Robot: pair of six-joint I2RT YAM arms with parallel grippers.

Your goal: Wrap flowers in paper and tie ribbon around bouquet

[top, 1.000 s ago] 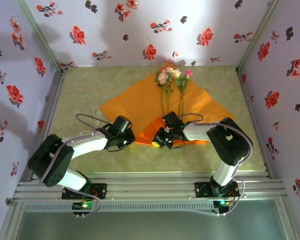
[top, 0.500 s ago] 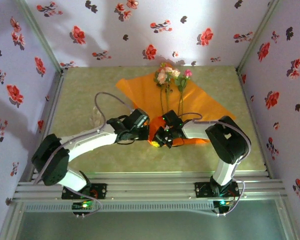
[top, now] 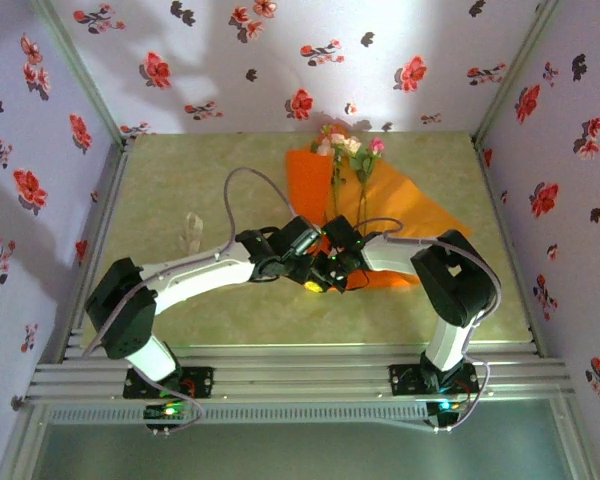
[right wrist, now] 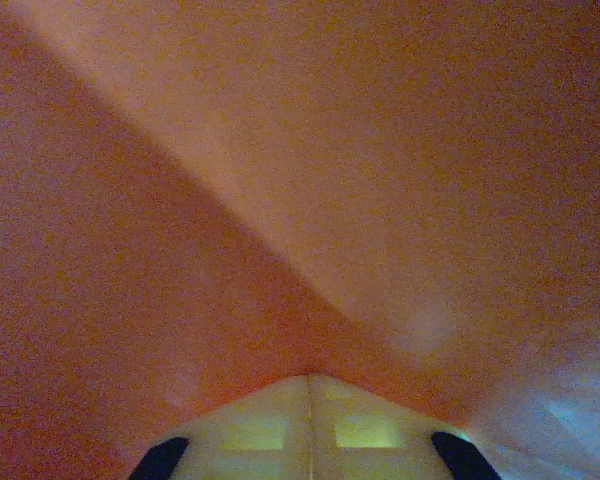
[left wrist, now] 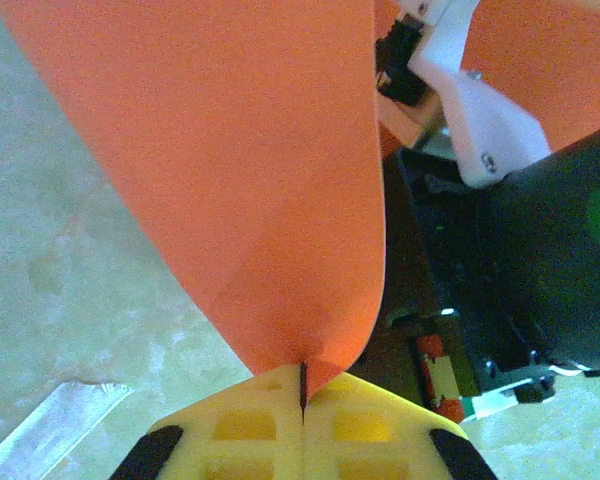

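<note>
Item: paper [top: 410,215], pinched in left gripper [left wrist: 303,385] and right gripper [right wrist: 310,385], both closed; judged liable to tear (opposing pulls), scattering flowers [top: 345,146].

Pale green mottled table [top: 160,180], orange paper [top: 420,215] partly flat on it, translucent ribbon [top: 192,232] well to its left

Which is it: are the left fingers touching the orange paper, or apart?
Touching. The left wrist view shows a corner of the paper pinched between the closed left fingers.

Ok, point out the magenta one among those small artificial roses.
The rightmost small artificial rose, deep magenta; the blooms left of it are pale pink and cream.
</note>
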